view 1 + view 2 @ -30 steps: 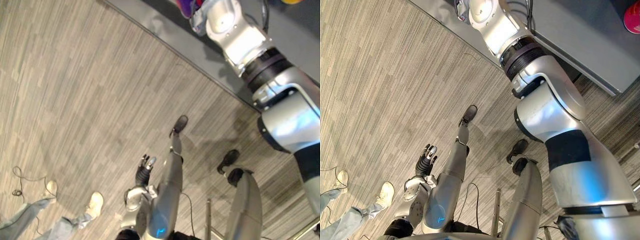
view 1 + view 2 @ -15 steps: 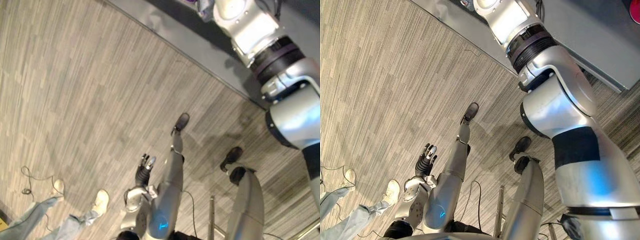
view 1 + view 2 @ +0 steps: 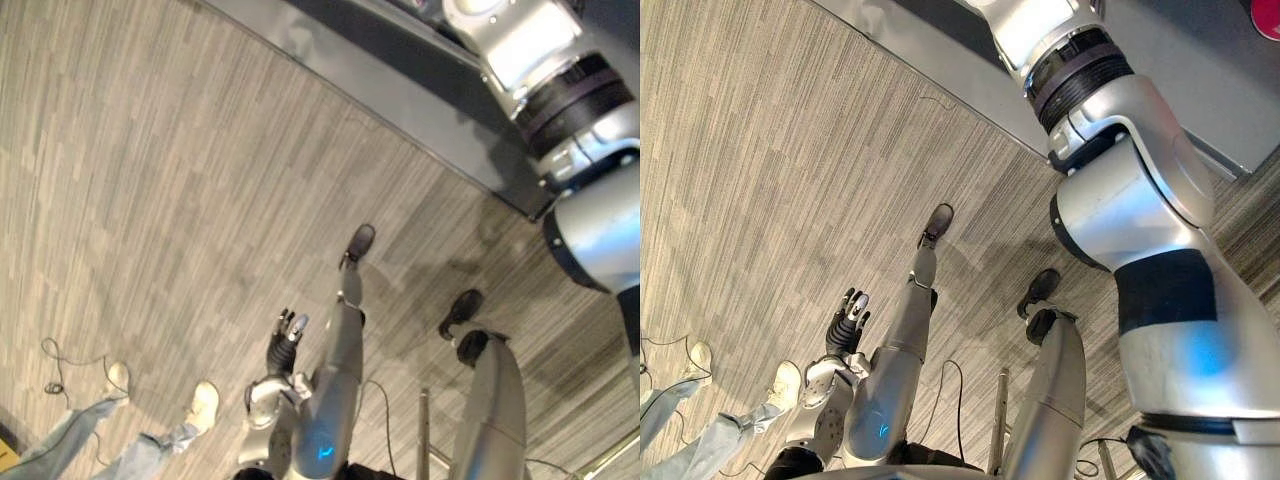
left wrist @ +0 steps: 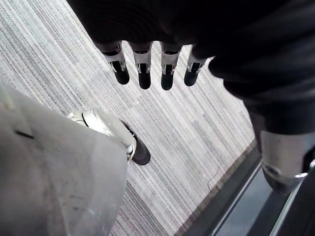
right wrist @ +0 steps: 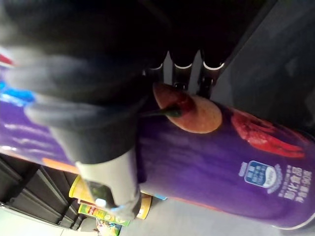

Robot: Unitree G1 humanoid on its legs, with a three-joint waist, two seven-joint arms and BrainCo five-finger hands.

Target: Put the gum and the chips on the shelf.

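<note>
Left eye view, left hand (image 3: 287,340): you find it low beside the leg, above the striped floor (image 3: 150,200). Its fingers are loosely straight and it holds nothing.
Left eye view, grey ledge (image 3: 400,95): it runs across the top, and the right arm (image 3: 590,220) reaches up over it.
Left eye view, person (image 3: 195,405): jeans and light shoes, standing on the floor at the robot's left.
Right eye view, pink-red object (image 3: 1268,15): it sits at the upper corner on the grey surface. You cannot tell what it is.
Left wrist view, fingers (image 4: 143,73): straight, in a row, released, touching nothing, with the floor beyond them.
Right wrist view, chips (image 5: 206,162): a purple tube printed with a round chip, a red chilli and a red crayfish.
Right wrist view, right hand (image 5: 93,128): clenched round the tube, with the thumb across its near face and the fingers curled behind it.
Right wrist view, position: the chips lie crosswise in the right hand, against its palm. Yellow packets (image 5: 106,201) stand beyond.
</note>
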